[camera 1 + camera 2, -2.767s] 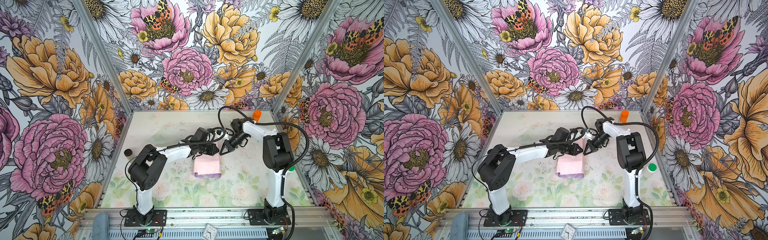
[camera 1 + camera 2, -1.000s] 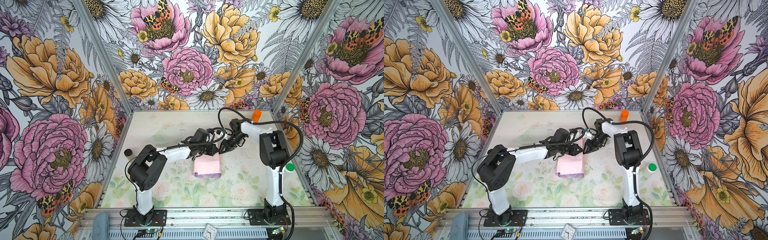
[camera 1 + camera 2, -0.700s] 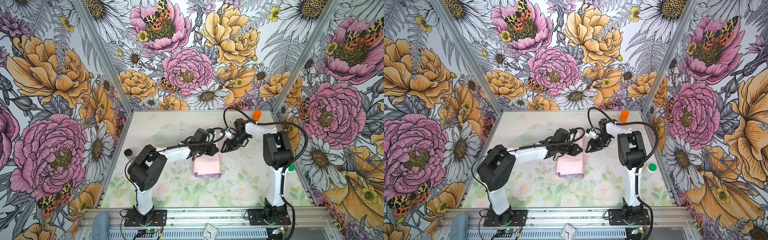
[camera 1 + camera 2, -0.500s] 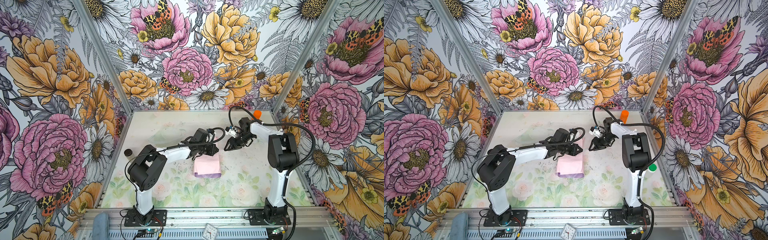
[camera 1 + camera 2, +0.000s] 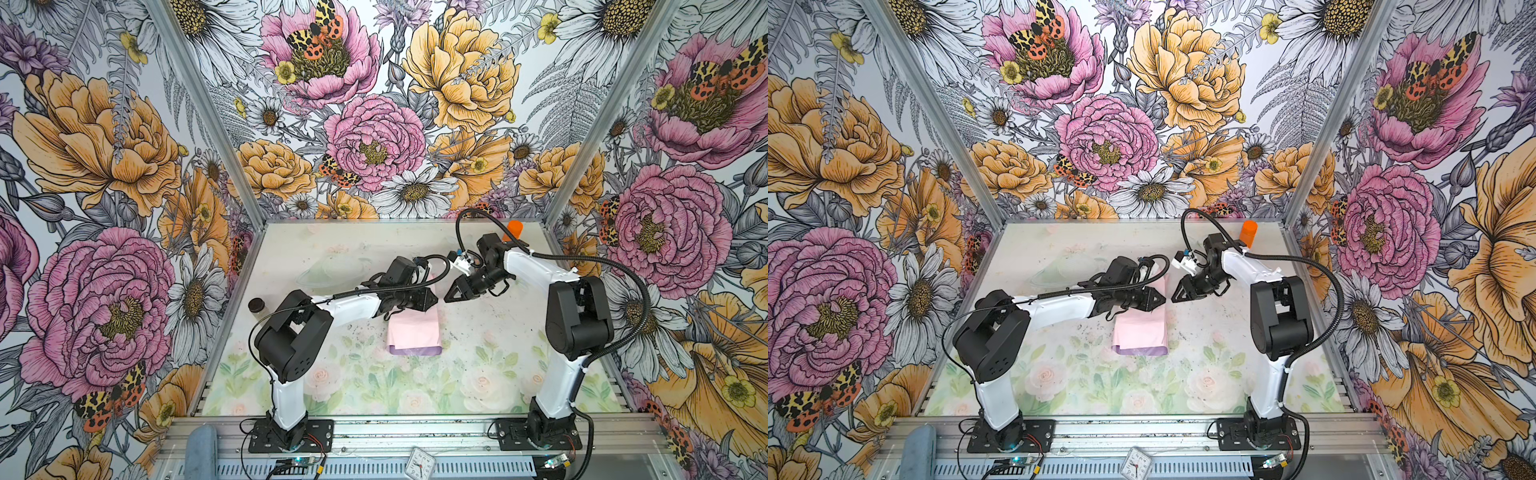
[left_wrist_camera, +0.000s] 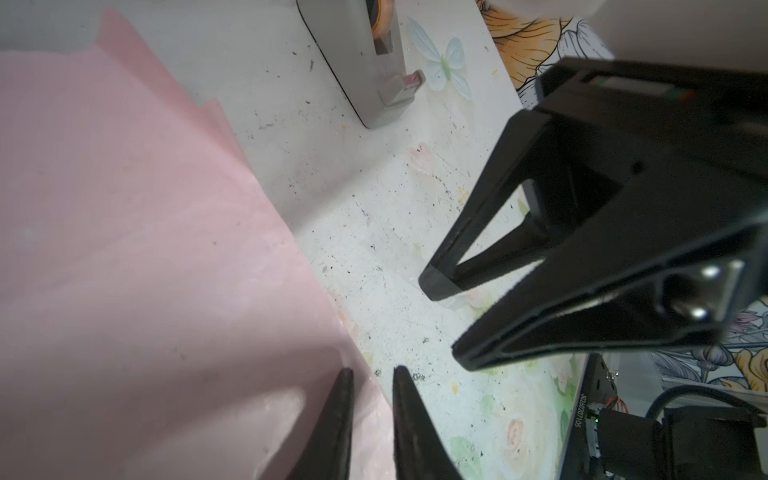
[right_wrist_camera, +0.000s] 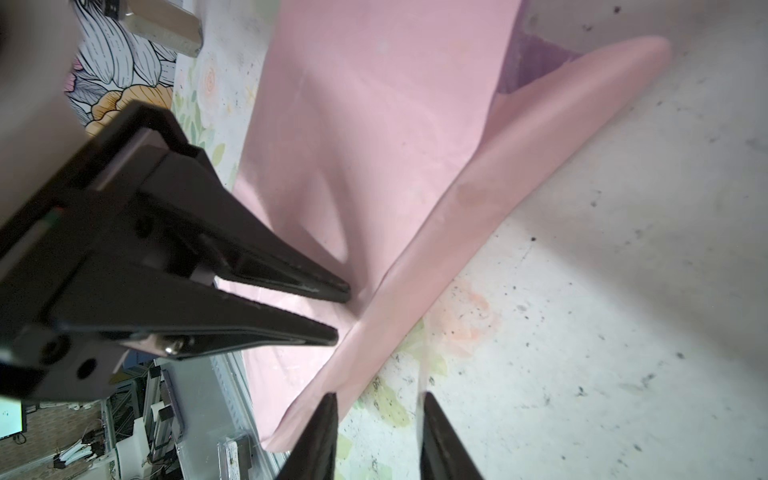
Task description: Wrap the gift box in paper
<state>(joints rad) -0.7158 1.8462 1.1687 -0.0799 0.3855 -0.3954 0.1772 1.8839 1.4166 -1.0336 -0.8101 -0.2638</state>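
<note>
Left gripper: jaws narrowly parted at edge of folded paper, no hold evident | right gripper: half open, empty, just beside | gift box: unseen, judged under paper, centre of table | step: securing fold | next: pinch flap, tape seam

Both top views hang high at the front, angled down and back over the table, so they share pretty much the whole scene. The left wrist cam sits right behind the left gripper, close over the paper, facing the right gripper. The right wrist cam mirrors that, looking back at the same paper edge.
</note>
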